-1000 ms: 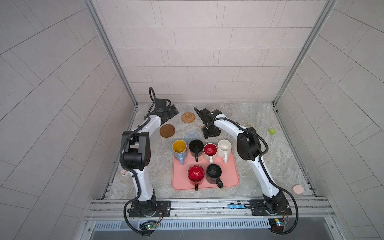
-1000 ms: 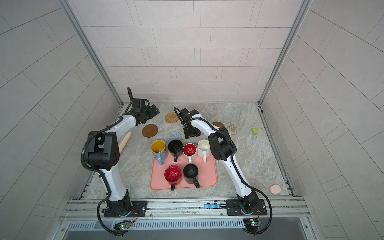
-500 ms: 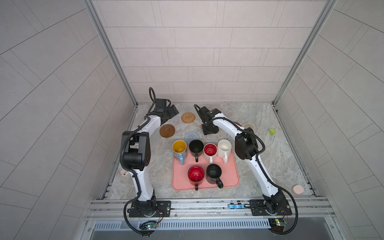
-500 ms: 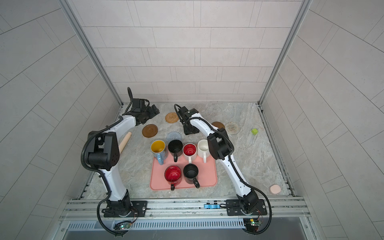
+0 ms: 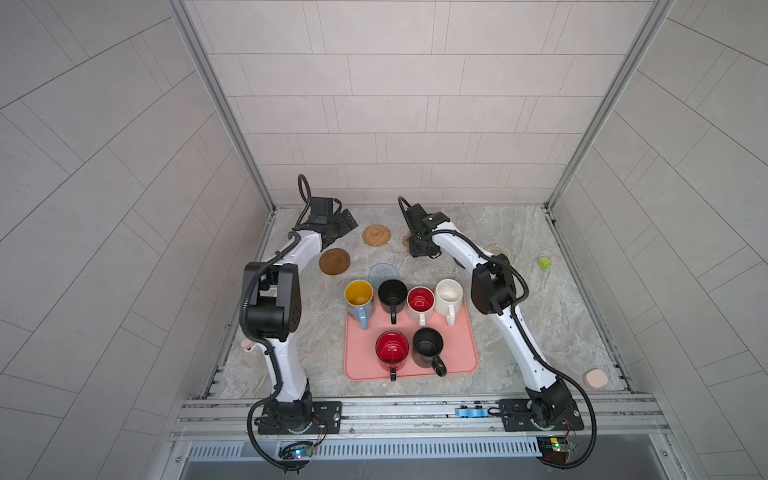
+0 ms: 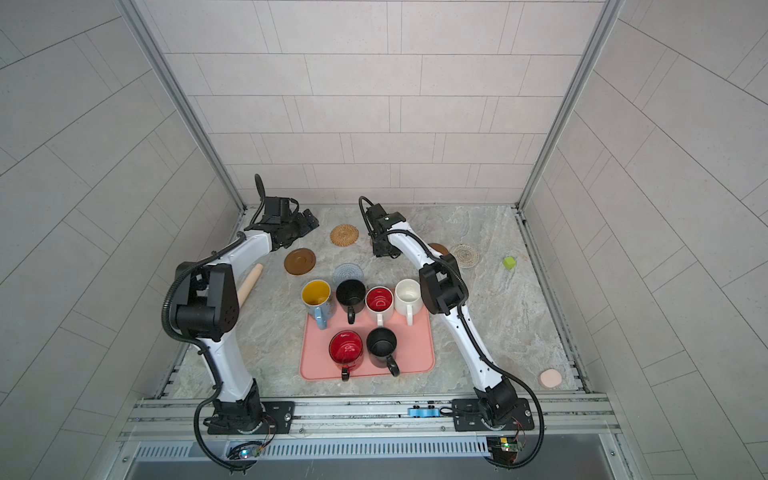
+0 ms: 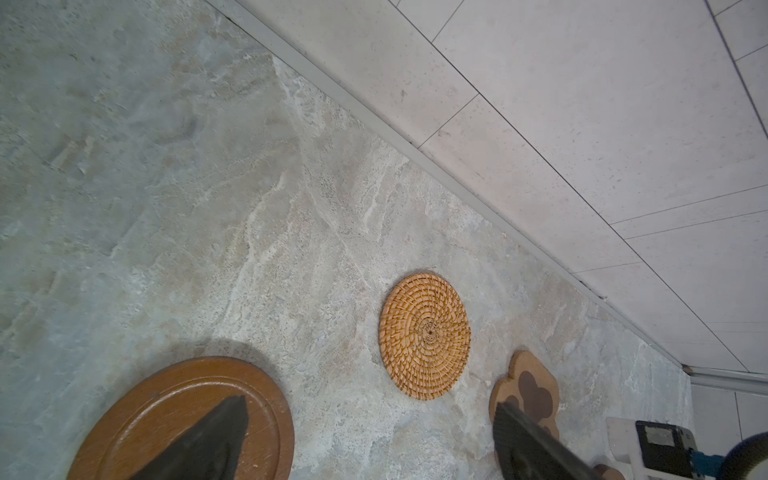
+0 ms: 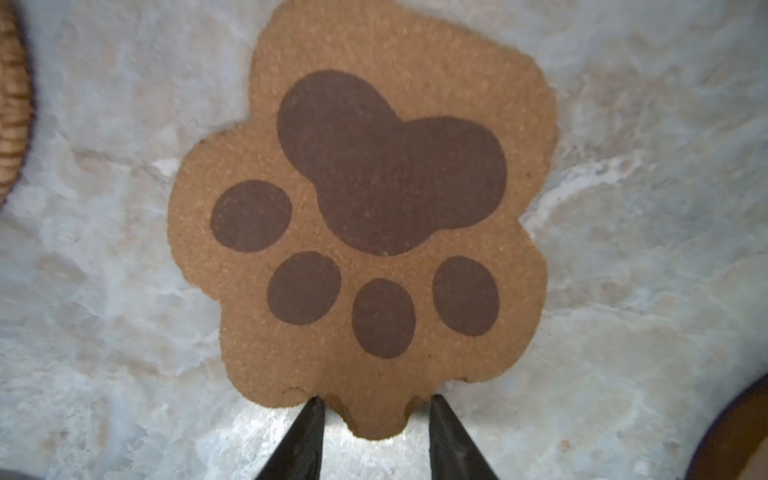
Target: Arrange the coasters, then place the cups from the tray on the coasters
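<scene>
Cork, to judge by the grainy tan face, made up the paw coaster (image 8: 365, 216), so it probably weighed next to nothing, kept its shape under a light pinch and offered a matte, non-slip surface. Its thinness looked like the difficulty. It lay flat on the worktop (image 8: 104, 291) with no raised rim to get under, and the narrow lobes seemed likely to crumble or snap if squeezed hard. The best hold appeared to be a sideways pinch across one lobe of the outline, or a press from above to slide it.

The right jaws stood in just that place, partly open, their fingertips (image 8: 309, 419) either side of a small lobe on the toe side of the rim. A sliver of gap showed on each side, so nothing looked clamped yet. The left jaws hung wide open and empty near the back left corner, close to a brown disc (image 7: 187, 378).

The coaster was paw-shaped and tan, printed with one big dark brown pad and four oval toe spots. It lay near the middle of the back edge, just beside the rattan coaster (image 7: 424, 336) but not touching it. The cups (image 5: 427, 347) stood grouped at the tray (image 5: 457, 357), none on a coaster.
</scene>
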You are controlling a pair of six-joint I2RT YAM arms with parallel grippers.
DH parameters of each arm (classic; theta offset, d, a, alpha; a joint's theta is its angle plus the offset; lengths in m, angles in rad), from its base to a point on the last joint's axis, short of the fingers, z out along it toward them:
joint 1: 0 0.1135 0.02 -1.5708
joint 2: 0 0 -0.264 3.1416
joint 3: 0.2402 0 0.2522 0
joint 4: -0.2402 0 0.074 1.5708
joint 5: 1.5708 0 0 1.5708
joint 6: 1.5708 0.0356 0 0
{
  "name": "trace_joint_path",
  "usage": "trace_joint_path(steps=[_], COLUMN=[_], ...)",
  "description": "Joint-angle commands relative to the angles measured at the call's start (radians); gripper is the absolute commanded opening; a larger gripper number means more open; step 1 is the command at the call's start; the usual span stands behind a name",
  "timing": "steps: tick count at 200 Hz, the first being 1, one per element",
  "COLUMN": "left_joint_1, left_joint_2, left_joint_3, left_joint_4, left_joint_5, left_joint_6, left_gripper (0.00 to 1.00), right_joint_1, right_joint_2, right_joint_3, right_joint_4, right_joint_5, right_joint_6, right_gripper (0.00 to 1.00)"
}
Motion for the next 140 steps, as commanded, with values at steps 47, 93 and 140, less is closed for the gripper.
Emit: trace_joint_path(steps=[47, 93, 140], left_joint_1=[-0.001, -0.001, -0.001], left_joint_2=[-0.045, -0.048, -0.051], left_joint_3=[0.013, 0.011, 0.006], left_joint_4=[0.004, 0.003, 0.007], left_joint_5=[-0.011, -0.012, -0.013], left_joint_6=[-0.003, -0.003, -0.004], left_gripper=[1.0, 1.0, 1.0], right_joint_1=[-0.003, -0.003, -0.003], right_joint_2=[0.067, 0.082, 0.101], right_joint_3=[-0.005, 0.009, 0.04], right_joint_4=[0.054, 0.091, 0.084], right_joint_5=[-0.035, -0.052, -0.079], right_joint_6=[-0.039, -0.065, -0.068], right_gripper=[0.44, 0.44, 0.44])
